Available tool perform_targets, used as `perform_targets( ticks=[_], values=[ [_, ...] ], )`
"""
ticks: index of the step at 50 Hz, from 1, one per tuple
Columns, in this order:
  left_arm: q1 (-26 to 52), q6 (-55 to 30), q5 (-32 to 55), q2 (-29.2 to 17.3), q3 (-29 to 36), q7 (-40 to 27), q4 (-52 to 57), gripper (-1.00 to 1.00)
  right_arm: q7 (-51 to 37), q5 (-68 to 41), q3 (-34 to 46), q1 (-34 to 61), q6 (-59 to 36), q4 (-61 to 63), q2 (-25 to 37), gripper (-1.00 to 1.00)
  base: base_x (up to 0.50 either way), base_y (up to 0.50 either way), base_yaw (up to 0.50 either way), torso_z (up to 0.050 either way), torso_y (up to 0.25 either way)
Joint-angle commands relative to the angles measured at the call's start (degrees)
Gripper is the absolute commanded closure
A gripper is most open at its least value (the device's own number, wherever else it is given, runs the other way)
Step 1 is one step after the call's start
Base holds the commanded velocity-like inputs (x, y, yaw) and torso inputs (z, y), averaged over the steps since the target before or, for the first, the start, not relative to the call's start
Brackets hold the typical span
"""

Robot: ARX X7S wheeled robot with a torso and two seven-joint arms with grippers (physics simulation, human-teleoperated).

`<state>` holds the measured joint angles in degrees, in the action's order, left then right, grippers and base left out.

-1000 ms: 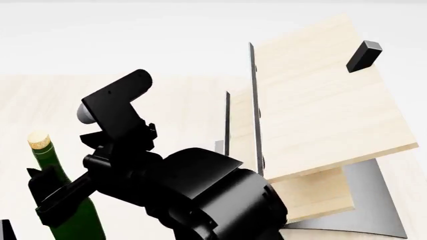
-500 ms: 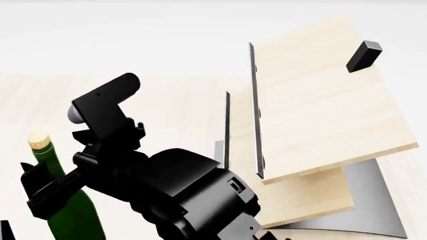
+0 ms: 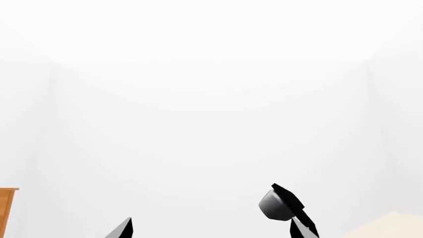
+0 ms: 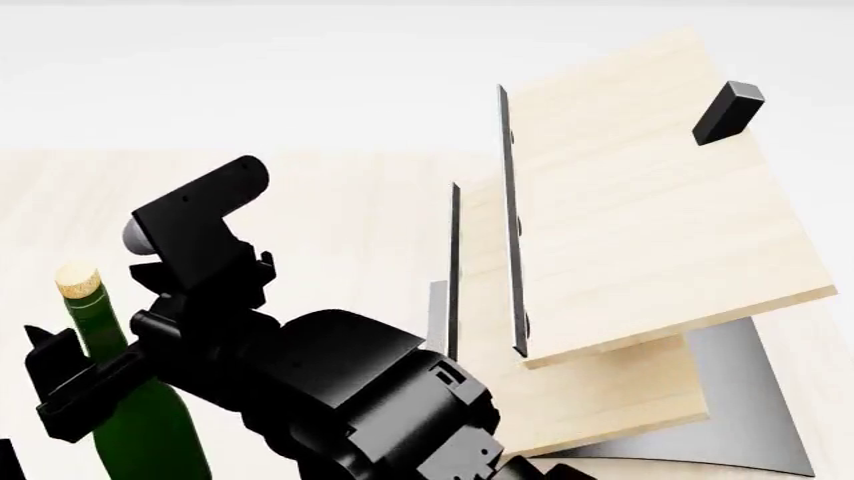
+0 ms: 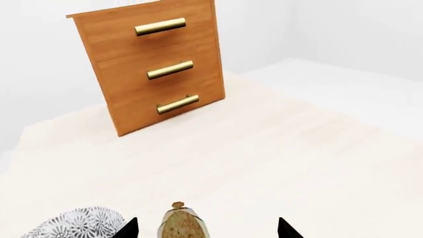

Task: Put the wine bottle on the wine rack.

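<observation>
White walls (image 3: 211, 99) were seen all around, and the room was lit softly and evenly. A pale wooden table top (image 5: 284, 148) was spread wide under everything. A brown wooden cabinet (image 5: 155, 64) with three drawers and three gold bar handles (image 5: 170, 70) was stood on the table's far part, close to the white wall.
</observation>
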<state>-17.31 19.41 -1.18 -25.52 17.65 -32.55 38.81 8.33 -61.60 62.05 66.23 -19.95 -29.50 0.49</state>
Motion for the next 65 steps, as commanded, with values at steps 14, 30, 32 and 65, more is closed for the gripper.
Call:
perform_targets(
  ticks=[14,30,32,65],
  values=[
    [0.1,0.0,-0.3,-0.2,0.4,-0.2,0.0,-1.0,-2.3,-3.8,3.9,1.2,3.8,-0.7,0.8,1.0,0.0,0.0,0.0,0.0,0.0],
    [0.2,0.1,-0.4,-0.2,0.9,-0.3,-0.3,-1.0,-7.2,-5.9,1.1,4.6,3.8,5.0,4.7,1.0,0.0,0.0,0.0,0.0,0.0],
    [0.2,0.0,-0.4,-0.2,0.8,-0.3,-0.3,-1.0,-7.2,-6.0,0.8,5.0,3.9,4.6,4.9,1.0,0.0,0.0,0.0,0.0,0.0],
    [0.5,-0.3,-0.4,-0.5,1.1,-0.7,-0.2,-1.0,-19.2,-17.0,-11.0,9.6,3.4,22.0,16.0,1.0,0.0,0.0,0.0,0.0,0.0]
  ],
)
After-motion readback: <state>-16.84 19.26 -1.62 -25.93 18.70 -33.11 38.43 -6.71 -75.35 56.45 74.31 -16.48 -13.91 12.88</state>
